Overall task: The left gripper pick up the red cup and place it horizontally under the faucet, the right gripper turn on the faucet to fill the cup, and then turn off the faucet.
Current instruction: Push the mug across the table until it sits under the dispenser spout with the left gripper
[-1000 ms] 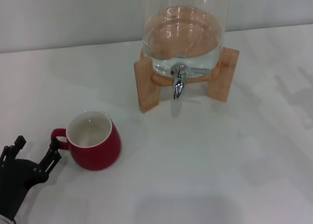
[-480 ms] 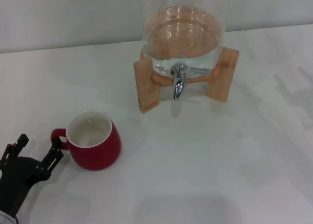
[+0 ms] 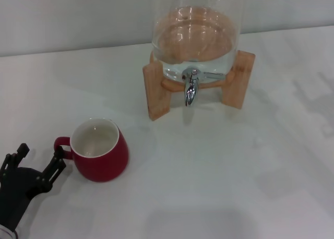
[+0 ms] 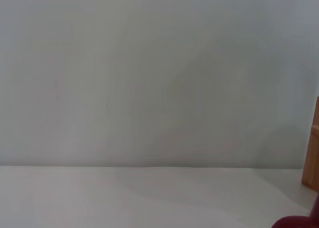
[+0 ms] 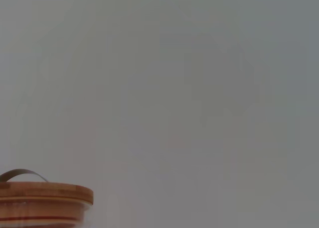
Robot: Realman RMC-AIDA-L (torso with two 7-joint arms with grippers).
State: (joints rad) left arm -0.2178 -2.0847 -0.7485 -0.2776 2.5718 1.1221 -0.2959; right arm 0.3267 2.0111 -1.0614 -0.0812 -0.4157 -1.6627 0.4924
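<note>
The red cup (image 3: 100, 150) stands upright on the white table, cream inside showing, its small loop handle (image 3: 61, 145) turned toward the left. My left gripper (image 3: 35, 159) is open at the lower left of the head view, one fingertip (image 3: 60, 162) right beside the handle, the other finger farther left. A sliver of the red cup (image 4: 298, 222) shows in the left wrist view. The chrome faucet (image 3: 191, 88) hangs from the glass dispenser (image 3: 197, 38), with bare table beneath its spout. The right gripper is out of view.
The dispenser holds water and rests in a wooden stand (image 3: 157, 90) at the back centre. A wooden lid (image 5: 45, 194) with a dark handle shows in the right wrist view. A pale wall runs behind the white table (image 3: 229, 171).
The left gripper has shifted slightly beside the cup's handle, staying open. The cup and the faucet have not moved.
</note>
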